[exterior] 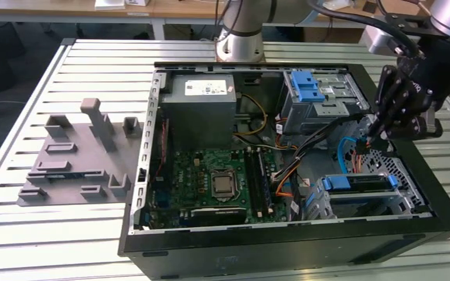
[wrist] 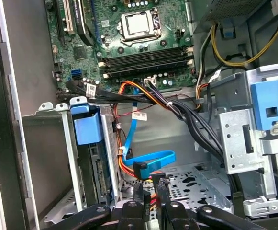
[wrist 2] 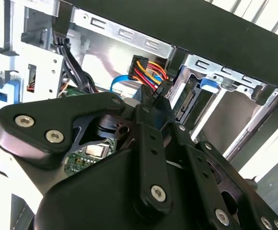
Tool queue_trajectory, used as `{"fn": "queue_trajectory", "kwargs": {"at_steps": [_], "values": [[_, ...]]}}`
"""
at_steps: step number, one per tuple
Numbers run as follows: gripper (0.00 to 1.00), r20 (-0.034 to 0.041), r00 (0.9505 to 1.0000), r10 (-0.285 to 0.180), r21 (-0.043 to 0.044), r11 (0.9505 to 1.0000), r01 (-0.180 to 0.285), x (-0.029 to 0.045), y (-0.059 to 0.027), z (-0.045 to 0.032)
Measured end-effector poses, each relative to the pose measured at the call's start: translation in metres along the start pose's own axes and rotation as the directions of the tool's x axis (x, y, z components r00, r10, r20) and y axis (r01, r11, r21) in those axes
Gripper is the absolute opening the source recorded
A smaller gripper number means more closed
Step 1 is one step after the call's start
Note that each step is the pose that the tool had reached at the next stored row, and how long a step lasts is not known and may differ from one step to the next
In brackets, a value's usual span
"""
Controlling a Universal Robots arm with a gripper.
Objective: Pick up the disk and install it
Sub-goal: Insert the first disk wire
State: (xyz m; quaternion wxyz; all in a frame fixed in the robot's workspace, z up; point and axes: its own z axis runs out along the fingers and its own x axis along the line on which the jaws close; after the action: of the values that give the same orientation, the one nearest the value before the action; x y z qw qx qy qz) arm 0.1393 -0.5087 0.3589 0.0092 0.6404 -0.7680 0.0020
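Observation:
The disk (exterior: pixel 358 182), with its blue bracket, sits in the lower drive cage at the front of the open computer case, toward the exterior view's right. In the first wrist view the disk (wrist: pixel 87 127) stands on edge in the cage, its connector side facing the cables. The disk's connector edge (wrist 2: pixel 191 100) also shows in the second wrist view. My gripper (exterior: pixel 370 137) hangs inside the case just behind the disk. Its fingertips (wrist: pixel 138 194) are part open at a black cable plug (wrist 2: pixel 160 88) with red, yellow and orange wires. A blue data cable (wrist: pixel 150 158) loops beside it.
The grey power supply (exterior: pixel 201 111) fills the case's back corner. An upper drive cage with a blue latch (exterior: pixel 311 88) stands beside my arm. The motherboard (exterior: pixel 209 181) lies in the middle, with cable bundles (wrist: pixel 186 112) crossing it. A grey fixture (exterior: pixel 77 158) sits on the slatted table.

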Motion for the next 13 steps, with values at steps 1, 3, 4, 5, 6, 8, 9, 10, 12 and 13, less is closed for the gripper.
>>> {"fn": "queue_trajectory", "kwargs": {"at_steps": [1,3,4,5,6,8,9,10,12,13], "values": [[0.25,-0.0075,1.0,0.003,0.0013,1.0,-0.003,-0.0004,0.0,0.0004],[0.25,-0.021,0.9997,0.008,0.0038,1.0,-0.008,-0.0014,0.0,0.0013],[0.25,-0.0273,0.9996,0.012,0.005,0.9999,-0.011,-0.002,0.0,0.0017],[0.25,-0.0321,0.9994,0.014,0.0059,0.9999,-0.014,-0.0026,0.0001,0.002],[0.25,-0.0359,0.9992,0.016,0.0066,0.9999,-0.016,-0.0037,0.0002,0.0022],[0.24,-0.038,0.9991,0.017,0.007,0.9998,-0.017,-0.0048,0.0003,0.0022],[0.17,-0.038,0.9991,0.017,0.007,0.9998,-0.017,-0.0048,0.0003,0.0022],[0.17,-0.038,0.9991,0.017,0.007,0.9998,-0.017,-0.0048,0.0003,0.0023],[0.16,-0.0381,0.9992,0.014,0.0071,0.9999,-0.014,-0.0043,0.001,0.0022],[0.16,-0.0382,0.9992,0.009,0.0073,0.9999,-0.008,-0.0038,0.0017,0.0022]]}}
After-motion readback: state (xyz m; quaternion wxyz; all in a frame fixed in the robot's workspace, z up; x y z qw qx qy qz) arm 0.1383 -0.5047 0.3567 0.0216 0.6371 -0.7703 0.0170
